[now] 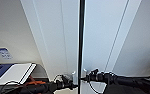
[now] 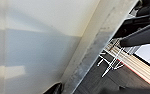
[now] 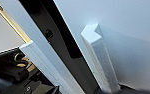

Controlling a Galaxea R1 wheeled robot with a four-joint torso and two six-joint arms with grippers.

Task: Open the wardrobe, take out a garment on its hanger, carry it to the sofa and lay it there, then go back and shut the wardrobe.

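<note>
Beside the wardrobe [image 1: 66, 37] handles, right wrist view reveals black peg [image 3: 49, 33].

We've got both arms stretched forward, low, converging toward centre. Left gripper [image 1: 72, 85] comes in from the left, wrist roughly level. Right gripper [image 1: 87, 76] comes in from the right, slightly higher, forearm near horizontal. Tips sit close together; finger state unreadable on both.
</note>
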